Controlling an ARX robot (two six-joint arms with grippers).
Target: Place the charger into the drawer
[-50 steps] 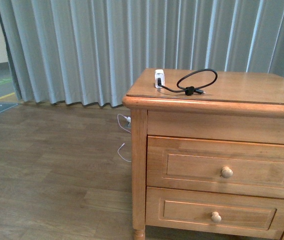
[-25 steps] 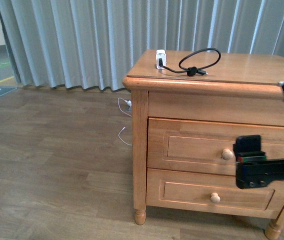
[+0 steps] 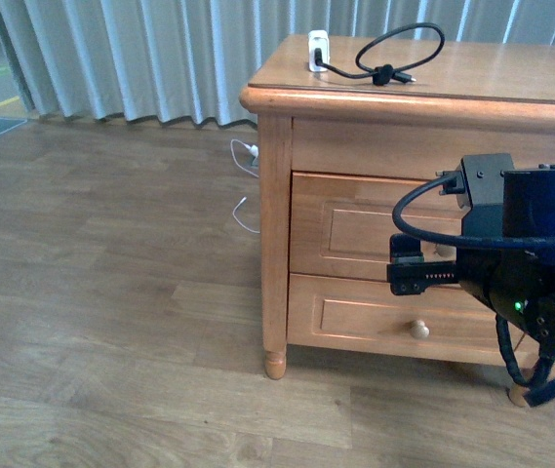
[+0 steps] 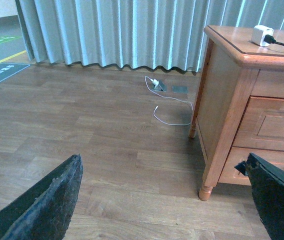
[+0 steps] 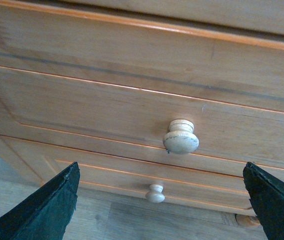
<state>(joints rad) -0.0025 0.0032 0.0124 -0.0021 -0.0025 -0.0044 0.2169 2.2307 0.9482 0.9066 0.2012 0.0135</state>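
Atop the cabinet (image 3: 511, 73), charger (image 3: 317, 51), drawer (image 3: 355, 224) closed, right gripper (image 5: 160, 167) wide near knob (image 5: 180, 136), left gripper (image 4: 164, 159) wide

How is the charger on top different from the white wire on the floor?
The charger sits on the cabinet top; the white wire lies on the floor. The charger's cable is black and looped; the white wire is loose and wavy. Both have a white plug.

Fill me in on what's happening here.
The robot's right gripper, open, is in front of the closed upper drawer, facing its knob. The charger lies untouched on the cabinet top. The left gripper is open and holds nothing, off to the cabinet's side.
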